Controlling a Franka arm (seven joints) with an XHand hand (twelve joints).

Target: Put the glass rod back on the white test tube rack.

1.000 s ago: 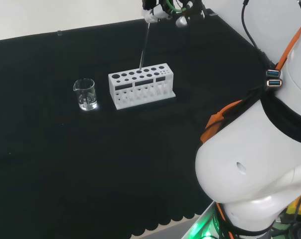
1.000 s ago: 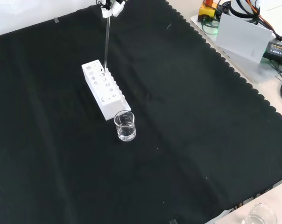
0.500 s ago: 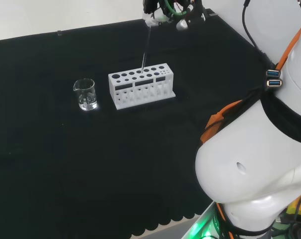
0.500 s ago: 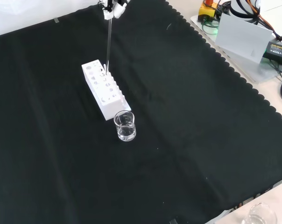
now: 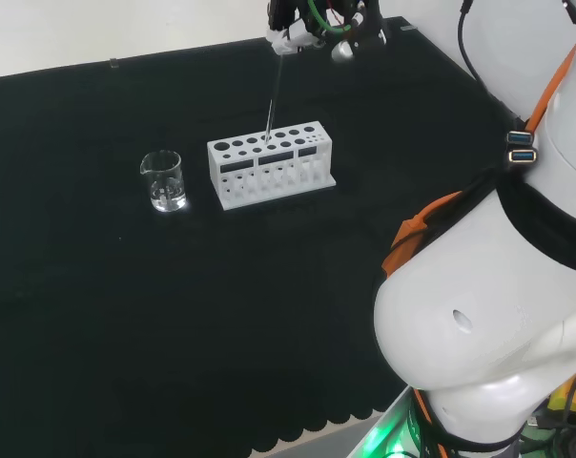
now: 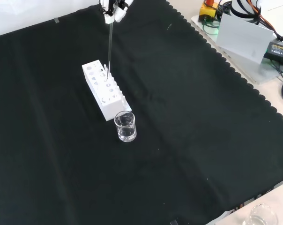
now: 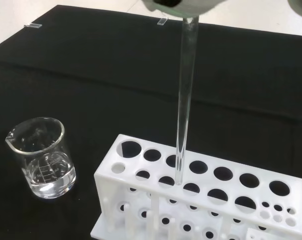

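A clear glass rod (image 5: 273, 95) (image 6: 109, 47) (image 7: 185, 95) hangs nearly upright from my hand (image 5: 307, 21) (image 6: 114, 8), whose fingers pinch its top end. In the wrist view a blurred white part of the hand (image 7: 183, 6) sits at the rod's top. The white test tube rack (image 5: 270, 163) (image 6: 104, 89) (image 7: 206, 192) stands on the black cloth below. The rod's lower tip hovers just over the rack's top plate, close to a hole in the middle rows; I cannot tell if it has entered a hole.
A small glass beaker (image 5: 162, 180) (image 6: 125, 125) (image 7: 41, 156) with a little clear liquid stands beside the rack's end. Beyond the cloth's scalloped edge in the front view lie a white box (image 6: 242, 33) and cables. The arm's white links (image 5: 498, 315) stand at the head view's right.
The hand has barely moved the rod, and its tip is still just over the rack. Rack and beaker have not moved.
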